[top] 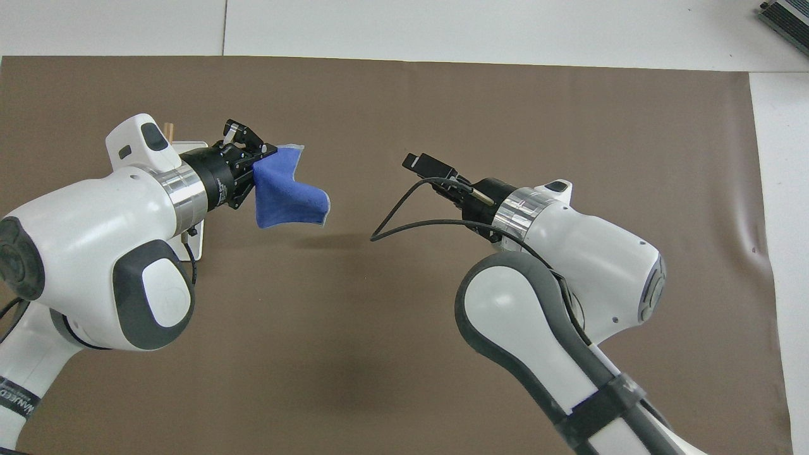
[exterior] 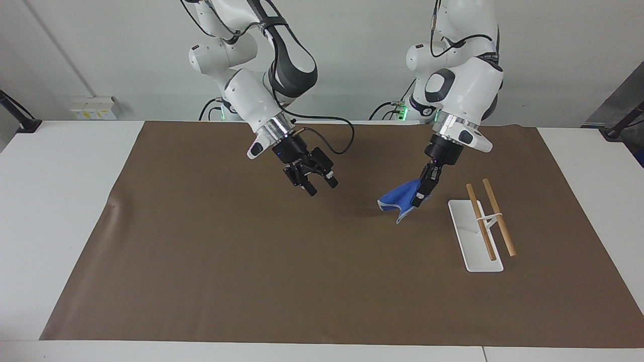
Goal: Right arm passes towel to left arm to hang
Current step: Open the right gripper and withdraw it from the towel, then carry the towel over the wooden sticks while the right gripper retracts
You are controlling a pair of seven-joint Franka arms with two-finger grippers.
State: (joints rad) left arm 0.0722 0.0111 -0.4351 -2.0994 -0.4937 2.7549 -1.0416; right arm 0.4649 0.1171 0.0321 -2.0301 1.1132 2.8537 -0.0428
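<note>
Legible text: none that can be read in full.

1. Overhead view: a black band (top: 14, 399) around the left arm (top: 95, 253), at the lower corner of the view, carries white capital lettering. The view's edge cuts the lettering off, and the remaining characters cannot be read with certainty.
2. Overhead view: the black wrist body of the left gripper (top: 268, 155) bears a short line of pale print. It is too small to read.
3. Facing view: a wall socket plate (exterior: 93, 107) near the right arm's end of the table shows yellow stickers. No characters can be made out.
</note>
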